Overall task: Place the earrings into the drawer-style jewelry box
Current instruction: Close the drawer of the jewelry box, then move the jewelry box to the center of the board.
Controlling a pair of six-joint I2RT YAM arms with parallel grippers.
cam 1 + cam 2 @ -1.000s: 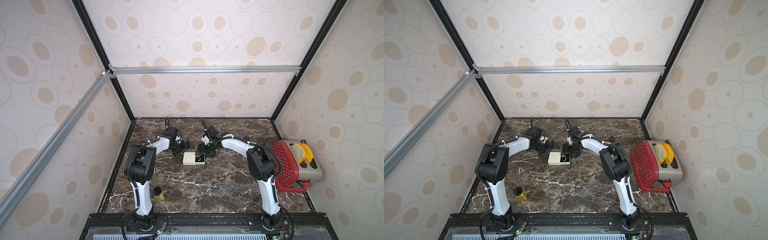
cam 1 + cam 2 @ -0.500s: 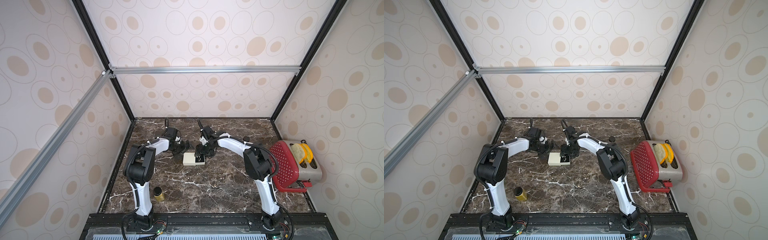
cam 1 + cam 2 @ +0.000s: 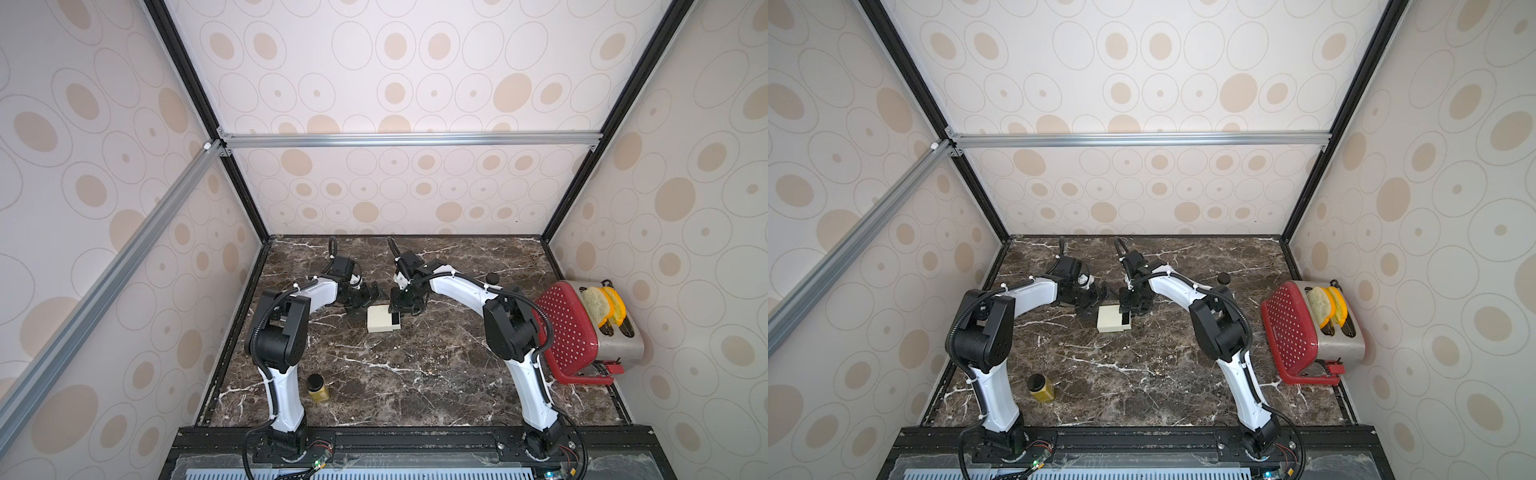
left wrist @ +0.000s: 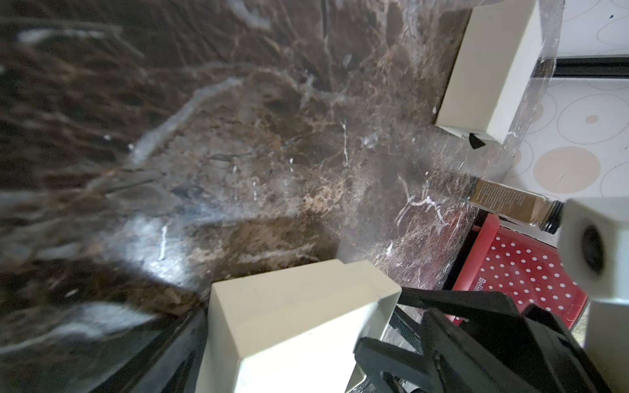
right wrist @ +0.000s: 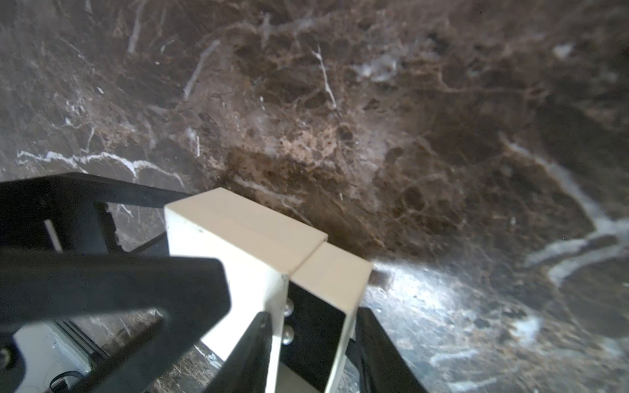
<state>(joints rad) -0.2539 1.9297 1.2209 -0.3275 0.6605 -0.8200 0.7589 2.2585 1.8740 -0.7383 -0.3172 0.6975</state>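
Observation:
The cream drawer-style jewelry box [image 3: 380,320] [image 3: 1111,321] lies mid-table, its black-lined drawer [image 3: 395,319] [image 5: 316,326] slid partly out. Two small silver earrings [image 5: 288,331] sit in the drawer lining at the edge of the box's sleeve. My right gripper [image 3: 400,311] [image 5: 313,313] points down at the drawer's end, one finger outside the front panel, the other over the sleeve. My left gripper [image 3: 365,298] is open at the box's far left corner. One of its black fingers [image 5: 119,282] lies beside the box [image 5: 238,238]. In the left wrist view the box [image 4: 289,323] fills the foreground.
A toaster with a red dotted side holds bread at the right edge. A yellow jar [image 3: 318,388] stands front left. The left wrist view shows a lying spice bottle [image 4: 510,207] near the wall.
My right arm swung a little to the left over the drawer and pushed it further into the box. The left arm and the box stayed put.

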